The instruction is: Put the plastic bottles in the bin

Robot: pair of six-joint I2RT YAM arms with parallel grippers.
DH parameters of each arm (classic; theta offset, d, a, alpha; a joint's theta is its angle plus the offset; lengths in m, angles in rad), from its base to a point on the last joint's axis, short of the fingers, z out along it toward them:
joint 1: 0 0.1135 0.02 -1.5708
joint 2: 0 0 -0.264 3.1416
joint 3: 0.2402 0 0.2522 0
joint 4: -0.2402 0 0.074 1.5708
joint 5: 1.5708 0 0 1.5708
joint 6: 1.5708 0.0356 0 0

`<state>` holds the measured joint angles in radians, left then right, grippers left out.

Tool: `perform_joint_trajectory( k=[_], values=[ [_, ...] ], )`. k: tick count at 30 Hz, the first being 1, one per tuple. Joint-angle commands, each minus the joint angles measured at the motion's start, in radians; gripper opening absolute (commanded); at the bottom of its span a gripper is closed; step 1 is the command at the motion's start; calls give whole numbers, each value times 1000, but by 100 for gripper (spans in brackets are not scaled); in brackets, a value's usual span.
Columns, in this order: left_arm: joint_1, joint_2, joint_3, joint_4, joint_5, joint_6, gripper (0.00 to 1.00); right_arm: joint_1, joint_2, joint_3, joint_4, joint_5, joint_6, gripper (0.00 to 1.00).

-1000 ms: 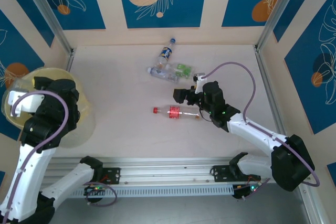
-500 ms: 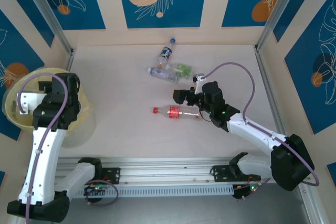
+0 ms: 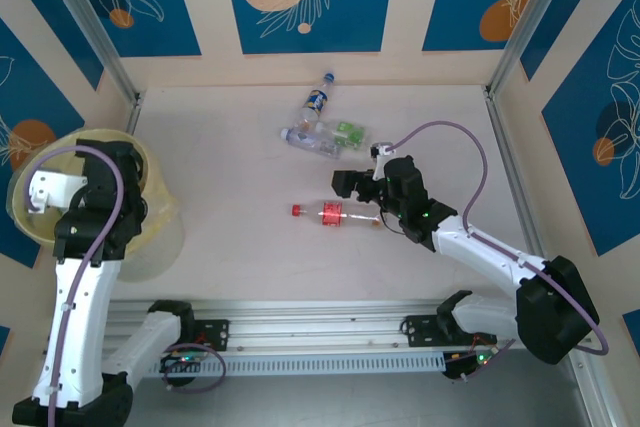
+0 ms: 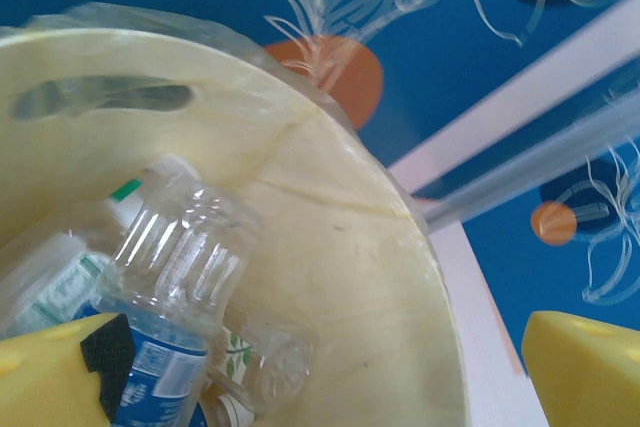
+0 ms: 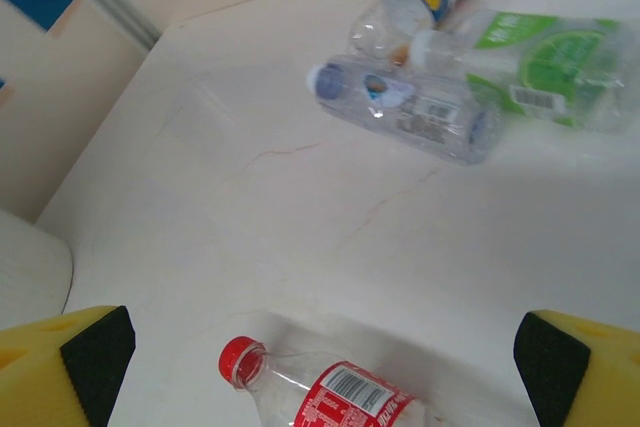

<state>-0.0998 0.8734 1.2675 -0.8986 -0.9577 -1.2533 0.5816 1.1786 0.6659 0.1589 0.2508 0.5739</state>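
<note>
Held right hand (image 3: 347, 185) spread close by the red bottle (image 3: 335, 213) on the desk (image 3: 230, 167) and left hand (image 4: 320, 372) spread above the bin (image 3: 20, 172); might have knocked that bottle rolling by closing off-centre on it

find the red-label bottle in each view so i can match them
Top external: red-label bottle mid-table, cap pointing left.
Right wrist: red-label bottle at bottom edge, centre, cap at left.
Left wrist: looks into the bin.
Shared landmark: green-label bottle lying beyond it.
</note>
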Motion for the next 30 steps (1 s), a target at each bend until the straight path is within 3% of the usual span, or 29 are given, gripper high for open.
perform_joint_trajectory(
  k=[1, 8, 13, 18, 26, 30],
  values=[
    [9, 44, 63, 107, 113, 222, 100, -6, -37, -7, -81, 101, 178, 100],
    [-13, 145, 117, 206, 357, 470, 100, -29, -70, 15, -428, 196, 599, 100],
    [-46, 179, 114, 303, 591, 599, 100, -30, -64, -22, -431, 82, 835, 100],
    [-96, 249, 138, 375, 915, 670, 100, -28, 44, 31, -502, -27, 1074, 99],
    [-219, 395, 182, 388, 1163, 760, 100, -5, 172, 103, -587, 9, 1208, 100],
    [-265, 474, 212, 359, 1182, 779, 100, -6, 217, 127, -585, 66, 1239, 100]
  ],
)
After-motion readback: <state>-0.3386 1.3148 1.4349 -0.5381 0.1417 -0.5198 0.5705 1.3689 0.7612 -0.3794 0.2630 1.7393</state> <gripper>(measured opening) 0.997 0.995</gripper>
